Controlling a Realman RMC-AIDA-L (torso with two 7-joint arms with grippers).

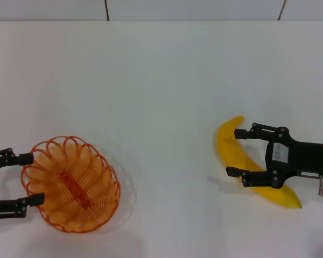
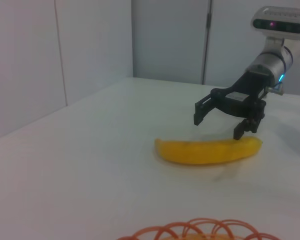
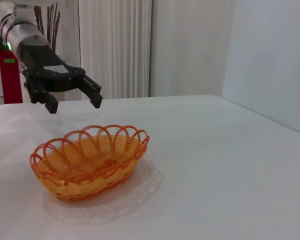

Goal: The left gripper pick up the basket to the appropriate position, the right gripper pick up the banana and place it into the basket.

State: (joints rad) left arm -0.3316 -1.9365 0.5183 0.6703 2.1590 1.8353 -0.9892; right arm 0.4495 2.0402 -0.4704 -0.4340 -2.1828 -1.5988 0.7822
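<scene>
Basket [image 1: 71, 184] near tabletop's front-left corner, left gripper [image 1: 29, 179] spread wide beside rim. Banana [image 1: 247, 163] toward right edge, below open right gripper [image 1: 234, 152]. Risk: banana rolled aside if closed off-centre.

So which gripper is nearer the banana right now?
Right. The right gripper is open directly over the banana. The left gripper is far across the table, open at the basket.
</scene>
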